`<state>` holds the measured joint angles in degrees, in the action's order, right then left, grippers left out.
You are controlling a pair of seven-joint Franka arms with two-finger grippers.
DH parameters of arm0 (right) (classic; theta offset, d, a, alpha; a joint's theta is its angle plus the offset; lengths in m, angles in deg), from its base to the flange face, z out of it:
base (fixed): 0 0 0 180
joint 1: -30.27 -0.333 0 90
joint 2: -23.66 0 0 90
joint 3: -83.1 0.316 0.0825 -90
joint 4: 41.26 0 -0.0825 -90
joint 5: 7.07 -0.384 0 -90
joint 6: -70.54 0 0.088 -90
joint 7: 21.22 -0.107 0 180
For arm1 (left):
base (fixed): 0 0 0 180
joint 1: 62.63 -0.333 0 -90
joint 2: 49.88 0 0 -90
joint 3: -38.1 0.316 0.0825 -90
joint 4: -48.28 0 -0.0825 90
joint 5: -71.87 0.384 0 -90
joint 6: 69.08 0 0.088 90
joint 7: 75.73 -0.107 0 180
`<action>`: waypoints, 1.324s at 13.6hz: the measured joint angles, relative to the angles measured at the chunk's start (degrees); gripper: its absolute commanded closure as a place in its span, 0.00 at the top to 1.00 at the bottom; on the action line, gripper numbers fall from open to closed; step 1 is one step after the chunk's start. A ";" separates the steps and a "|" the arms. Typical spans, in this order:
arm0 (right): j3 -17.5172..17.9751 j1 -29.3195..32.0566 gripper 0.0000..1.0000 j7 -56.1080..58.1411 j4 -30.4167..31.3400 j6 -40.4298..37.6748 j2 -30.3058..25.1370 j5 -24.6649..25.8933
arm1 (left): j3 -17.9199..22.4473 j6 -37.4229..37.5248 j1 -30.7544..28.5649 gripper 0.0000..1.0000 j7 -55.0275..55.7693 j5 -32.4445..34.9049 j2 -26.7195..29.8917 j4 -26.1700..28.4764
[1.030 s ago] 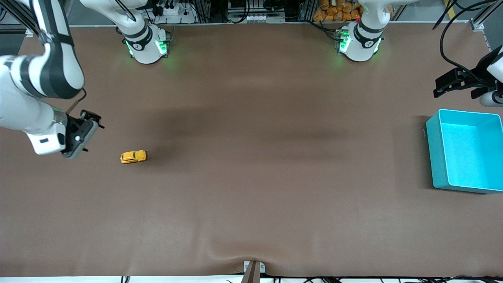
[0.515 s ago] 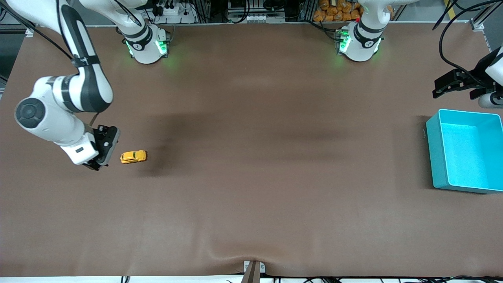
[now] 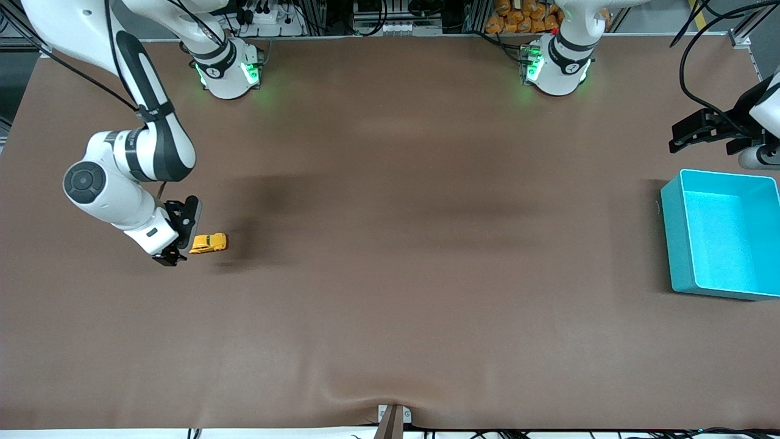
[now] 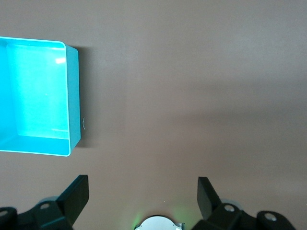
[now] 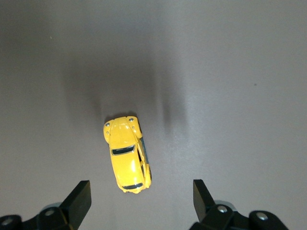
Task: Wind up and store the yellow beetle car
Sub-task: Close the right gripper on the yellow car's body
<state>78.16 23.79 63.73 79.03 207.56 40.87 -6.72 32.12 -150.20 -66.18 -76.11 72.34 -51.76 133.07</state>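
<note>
My right gripper hung spread wide over the glossy, rounded yellow beetle car at the right arm's end of the matte brown table; my left gripper waited, wide, near the smooth teal bin.

Brown table cover and an open teal bin

Seen from the front camera, the brown table cover fills the frame, plain apart from soft dark shadows across its middle and a shallow wrinkle near its 6 o'clock edge. A small metal bracket sits at that same edge. The teal bin, rectangular and open-topped with nothing visible inside, rests on the cover at about 3 o'clock. Past the 12 o'clock edge lie a white power strip and cables at 11 o'clock and a heap of orange packets at 1 o'clock
</note>
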 measured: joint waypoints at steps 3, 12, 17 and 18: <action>0.01 0.00 0.88 0.29 0.23 0.12 1.16 0.00 | 0.00 0.00 0.00 1.00 0.00 0.00 0.00 0.10; -0.02 0.00 0.85 2.89 0.37 3.02 5.09 0.01 | 0.00 0.00 0.00 1.00 0.00 0.00 0.00 0.35; -0.02 0.00 0.80 4.24 1.63 5.50 6.02 0.01 | -0.01 0.00 0.16 1.00 0.00 0.00 0.00 0.40; -0.01 0.00 0.80 4.50 2.39 6.73 6.02 0.01 | -0.01 0.00 0.35 1.00 0.00 0.00 0.00 0.42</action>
<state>78.15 23.79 68.22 81.42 214.29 46.89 -6.70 32.11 -150.20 -65.84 -76.11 72.34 -51.76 133.49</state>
